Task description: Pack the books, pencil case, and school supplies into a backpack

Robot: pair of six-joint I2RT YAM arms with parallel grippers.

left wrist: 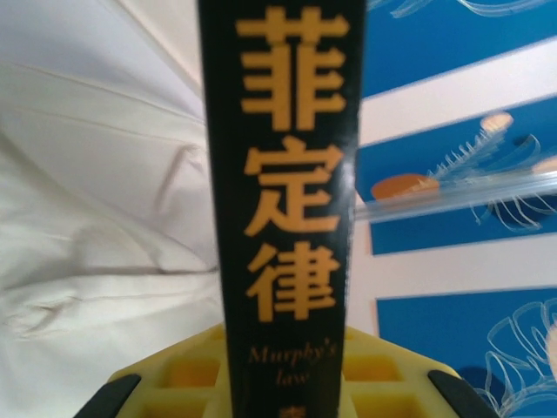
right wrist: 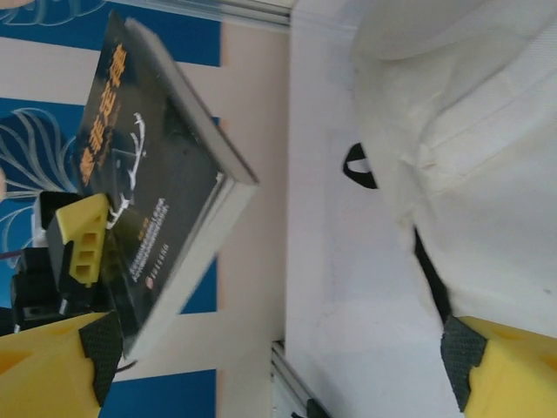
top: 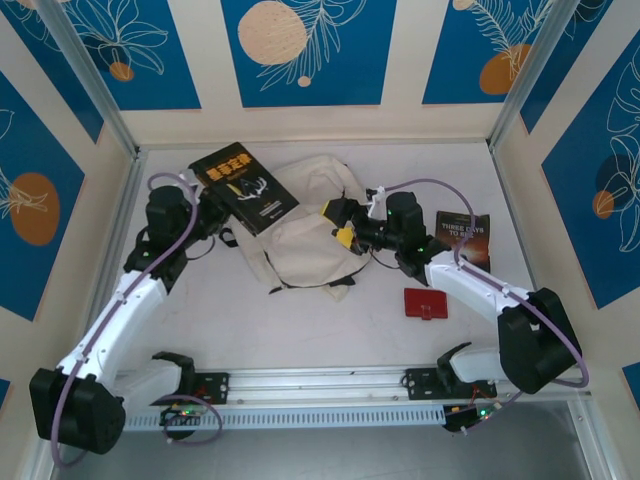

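I read this as the book-loading step, with the first of 2 books in the air. My left gripper (left wrist: 287,387) is clamped on the black book (top: 245,187) with the yellow characters, its yellow fingers (left wrist: 187,374) pinching the book's lower edge. The book hangs tilted above the worktop (top: 330,330), over the far-left corner of the backpack (top: 305,240), and it is not inside.

My right gripper (top: 343,226) sits at the right side of the backpack with its jaws spread wide and nothing held. From its wrist camera I see bare worktop, the edge of the cream fabric and a black strap (right wrist: 431,279) between the 2 fingers. I can't make out an open mouth in the backpack from any view. The fabric looks slumped, and I can't tell whether the zipper is undone.

As I judge it, the next move needs the right gripper to grasp the black book and take it over from the left. The book looks wide against the bag, so it should go in edge-first and lined up with the opening. Otherwise the soft fabric will likely fold under it.

The brown book (top: 463,238) lies flat on the worktop beside the right arm. The red pencil case (top: 425,302) lies nearer me, just in front of that book. Both are apart from the backpack.
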